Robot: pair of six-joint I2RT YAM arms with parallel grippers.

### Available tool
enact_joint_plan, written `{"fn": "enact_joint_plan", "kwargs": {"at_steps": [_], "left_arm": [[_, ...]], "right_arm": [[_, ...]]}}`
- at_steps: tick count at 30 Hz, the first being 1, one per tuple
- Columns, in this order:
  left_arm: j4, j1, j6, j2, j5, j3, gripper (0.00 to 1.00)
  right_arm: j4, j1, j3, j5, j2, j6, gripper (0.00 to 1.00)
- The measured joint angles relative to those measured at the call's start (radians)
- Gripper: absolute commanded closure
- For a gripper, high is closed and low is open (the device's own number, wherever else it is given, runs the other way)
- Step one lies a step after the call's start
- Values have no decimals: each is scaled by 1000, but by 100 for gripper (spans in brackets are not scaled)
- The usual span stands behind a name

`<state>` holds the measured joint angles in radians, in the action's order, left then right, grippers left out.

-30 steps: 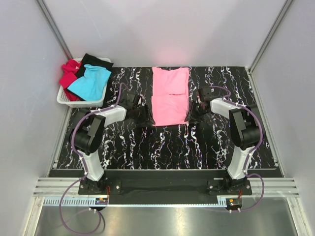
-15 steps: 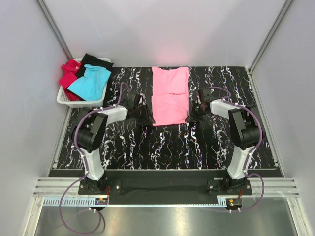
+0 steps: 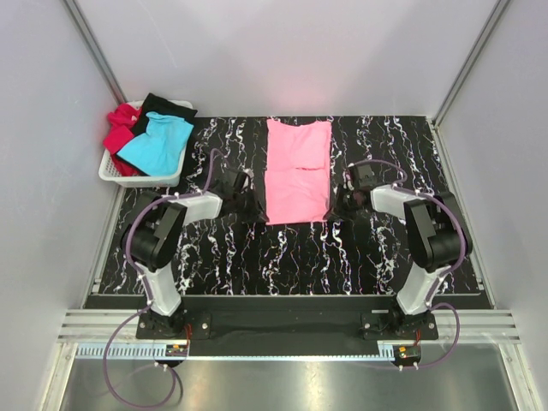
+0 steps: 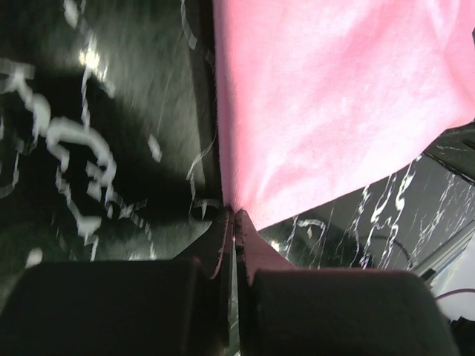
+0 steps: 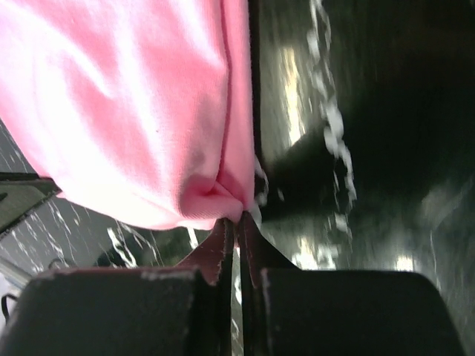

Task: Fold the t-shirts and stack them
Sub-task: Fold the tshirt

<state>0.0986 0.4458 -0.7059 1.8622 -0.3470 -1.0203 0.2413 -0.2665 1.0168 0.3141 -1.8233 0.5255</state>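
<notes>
Pink shirt (image 3: 296,171) lies flat on the table, right of the basket (image 3: 110,172). Left gripper (image 4: 231,216) and right gripper (image 5: 236,221) each clamp a near corner. Risk: these thin pinches slip during lifting, leaving the fold skewed.
</notes>
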Motion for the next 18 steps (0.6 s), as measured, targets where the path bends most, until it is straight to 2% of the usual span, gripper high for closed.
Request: {"fn": "enact_joint_plan", "kwargs": {"at_steps": [5, 12, 18], "left_arm": [[-11, 27, -10, -127, 21, 151, 100], [9, 153, -64, -332, 59, 361, 100], [93, 283, -161, -525, 129, 489, 100]], "right_arm": [[-5, -7, -174, 35, 137, 20, 100], [27, -42, -446, 99, 402, 76, 100], [158, -154, -503, 93, 607, 142, 100]]}}
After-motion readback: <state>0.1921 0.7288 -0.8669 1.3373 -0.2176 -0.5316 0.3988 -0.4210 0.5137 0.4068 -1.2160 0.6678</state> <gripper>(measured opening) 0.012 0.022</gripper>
